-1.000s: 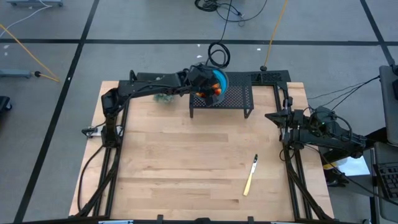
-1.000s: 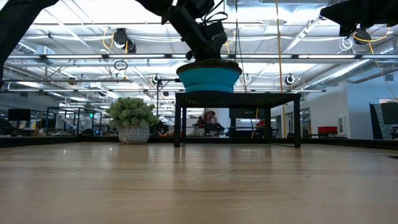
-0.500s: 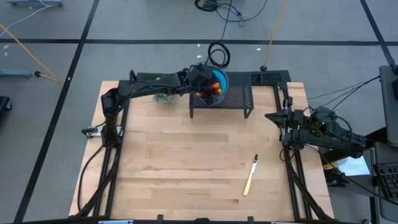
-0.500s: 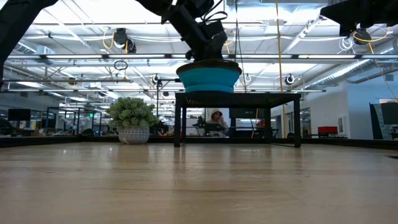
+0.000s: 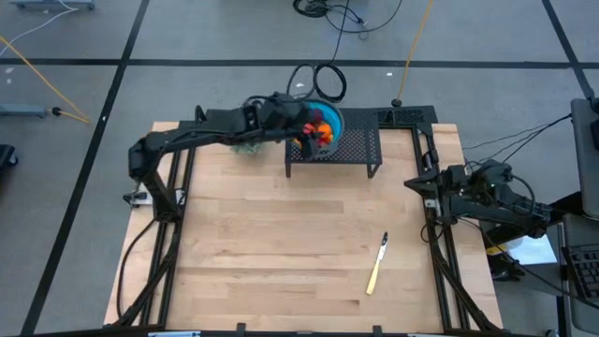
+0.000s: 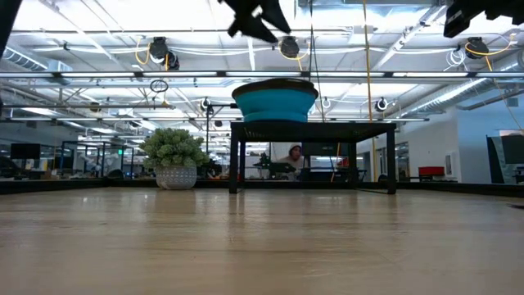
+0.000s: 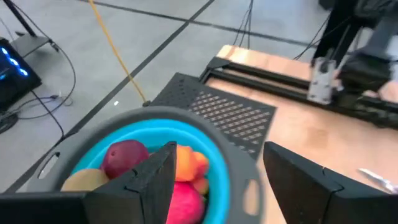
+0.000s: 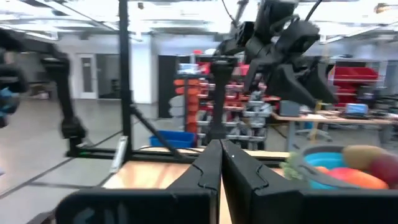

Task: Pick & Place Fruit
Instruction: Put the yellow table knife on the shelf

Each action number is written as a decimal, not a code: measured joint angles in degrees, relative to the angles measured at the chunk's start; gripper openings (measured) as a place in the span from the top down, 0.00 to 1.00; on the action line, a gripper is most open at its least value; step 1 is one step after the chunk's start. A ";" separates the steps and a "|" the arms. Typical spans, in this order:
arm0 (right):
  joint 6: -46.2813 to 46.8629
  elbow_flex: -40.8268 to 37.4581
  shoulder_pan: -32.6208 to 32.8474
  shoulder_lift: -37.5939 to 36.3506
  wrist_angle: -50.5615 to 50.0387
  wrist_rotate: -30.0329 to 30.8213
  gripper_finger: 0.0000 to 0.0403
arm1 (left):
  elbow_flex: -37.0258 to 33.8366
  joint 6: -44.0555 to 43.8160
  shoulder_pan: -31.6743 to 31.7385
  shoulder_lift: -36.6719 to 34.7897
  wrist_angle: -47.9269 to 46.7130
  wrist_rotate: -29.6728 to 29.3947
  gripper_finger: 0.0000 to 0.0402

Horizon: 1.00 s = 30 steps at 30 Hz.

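The wooden table (image 5: pixel 281 234) carries a black perforated stand (image 5: pixel 351 148) at its far edge, and the left arm reaches across to it, its left gripper (image 5: pixel 298 117) hanging above the near-left rim of the blue bowl (image 5: pixel 331 120) that sits on the stand. In the left wrist view the gripper's two dark fingers (image 7: pixel 149 180) stand well apart with nothing between them, and the bowl lies directly below and just ahead of them. The fruit (image 7: pixel 177 171) is piled inside the bowl under the gripper: a dark red round piece (image 7: pixel 124 158), a pink-red piece, small orange ones and a pale yellowish one at the rim. In the low view the gripper (image 6: pixel 260 20) is clear of the bowl, above it. The right gripper (image 5: pixel 418 183) waits at the table's right edge, well apart from the stand, its fingers (image 8: pixel 208 168) pressed together and empty. A bushy green plant (image 6: pixel 173 156) in a white pot stands beside the stand, under the left arm. A yellow-handled tool (image 5: pixel 377 266) lies on the table nearer the right gripper.
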 joint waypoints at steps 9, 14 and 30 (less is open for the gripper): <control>4.74 0.00 -0.01 0.00 0.04 -5.23 0.99 | 0.00 -6.08 -7.63 -3.54 -6.40 -4.41 0.61; 9.63 0.00 -0.02 0.00 0.03 -5.86 0.99 | -1.01 -9.26 -11.70 -3.56 -6.48 -4.68 0.77; 13.47 0.00 0.26 9.39 0.08 -11.21 0.99 | -10.34 -11.02 -17.41 -4.12 3.35 -0.50 0.99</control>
